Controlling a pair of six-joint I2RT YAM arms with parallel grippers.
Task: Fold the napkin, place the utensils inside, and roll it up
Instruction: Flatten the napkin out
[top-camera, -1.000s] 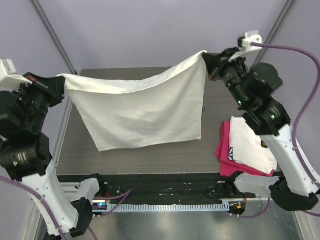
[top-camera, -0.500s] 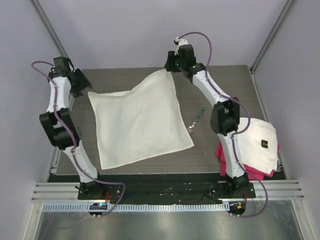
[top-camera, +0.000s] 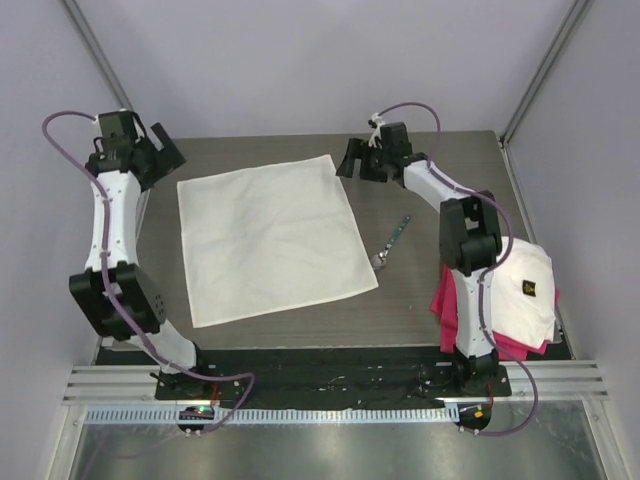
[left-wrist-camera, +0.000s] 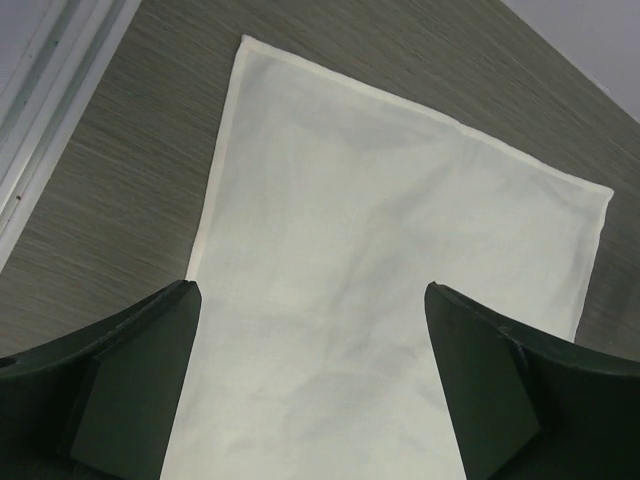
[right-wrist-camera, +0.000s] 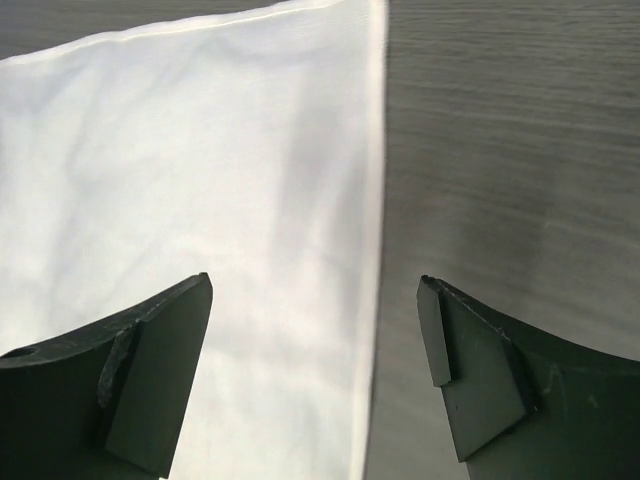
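The cream-white napkin (top-camera: 270, 240) lies spread flat as one sheet on the dark wood-grain table. My left gripper (top-camera: 166, 156) hovers open just off its far left corner. The left wrist view shows the napkin (left-wrist-camera: 390, 250) stretching away between the wide-apart jaws of that gripper (left-wrist-camera: 310, 290), with nothing held. My right gripper (top-camera: 351, 162) stands open at the far right corner. Its own view (right-wrist-camera: 315, 282) shows the napkin's edge (right-wrist-camera: 180, 170) running between the spread fingers, which grip nothing. The teal-handled spoon (top-camera: 392, 241) lies on the table to the right of the napkin.
A folded white cloth with a small dark logo (top-camera: 520, 285) rests on a pink cloth (top-camera: 447, 300) at the table's right edge. Metal frame posts rise at the far corners. The table's left edge (top-camera: 120, 300) runs close to the napkin.
Both grippers held the napkin's top corners up in the air. They have since carried it back, let go and opened. The napkin has dropped and now lies flat.
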